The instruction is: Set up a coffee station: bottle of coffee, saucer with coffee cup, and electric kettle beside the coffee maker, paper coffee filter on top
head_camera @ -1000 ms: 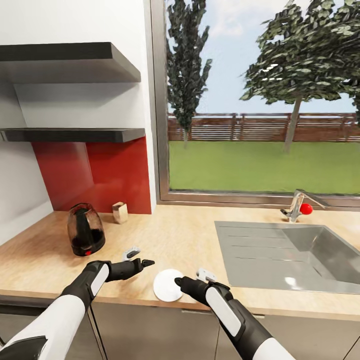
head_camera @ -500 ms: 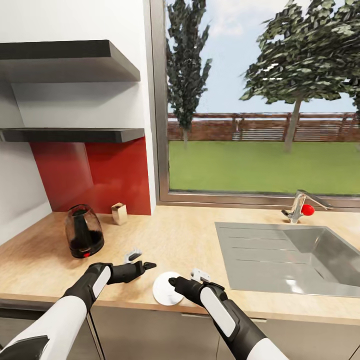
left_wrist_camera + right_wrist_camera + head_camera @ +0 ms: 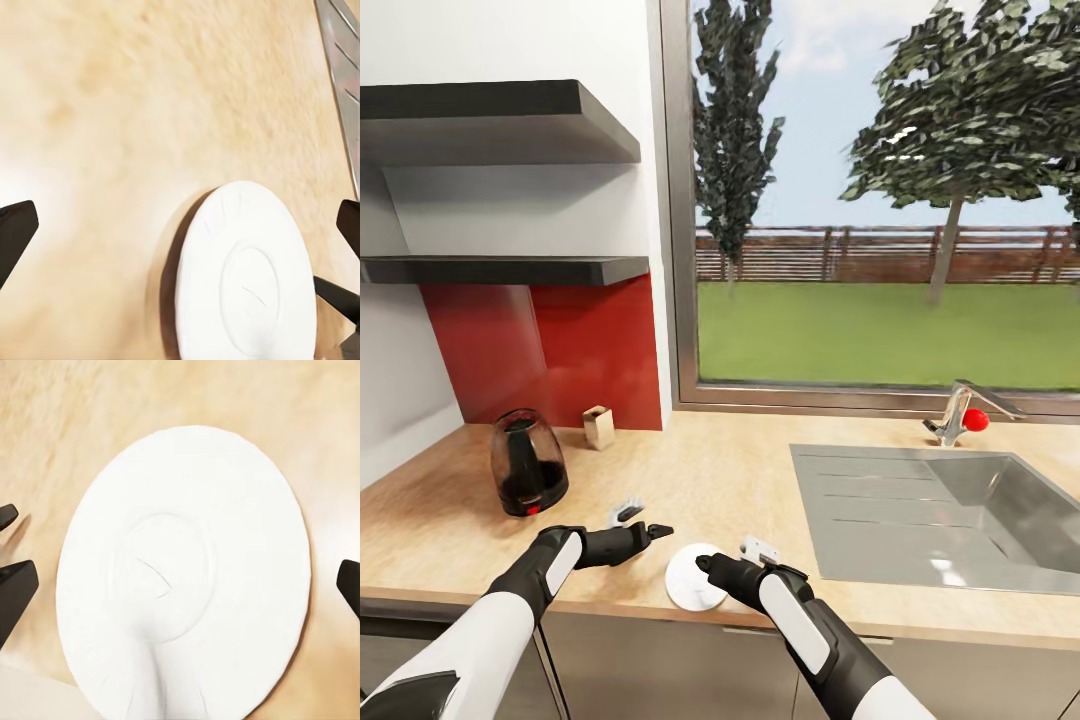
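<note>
Near the surface's [image 3: 760, 480] front edge: saucer [image 3: 690, 581] between both arms.
Right end effector [image 3: 705, 566] hovers over it, spread open, empty; left end effector [image 3: 648, 531] likewise open, empty.

Light wood countertop [image 3: 740, 480] with a steel sink [image 3: 960, 510].
On it: electric kettle [image 3: 528, 463], small tan box [image 3: 599, 427], white saucer [image 3: 688, 582] near the front edge.

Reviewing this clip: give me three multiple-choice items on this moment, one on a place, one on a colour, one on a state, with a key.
1. Where does the saucer lie?
A. on the countertop near its front edge
B. in the sink
C. on a shelf

2. What colour is the wall panel behind the electric kettle?
A. blue
B. red
C. green

3. How is the right tool?
A. shut on the kettle
B. holding a cup
C. open over the saucer

Key: 1 A, head view shows it there; 2 B, the panel is red; 3 C, right wrist view shows fingers spread either side.
</note>
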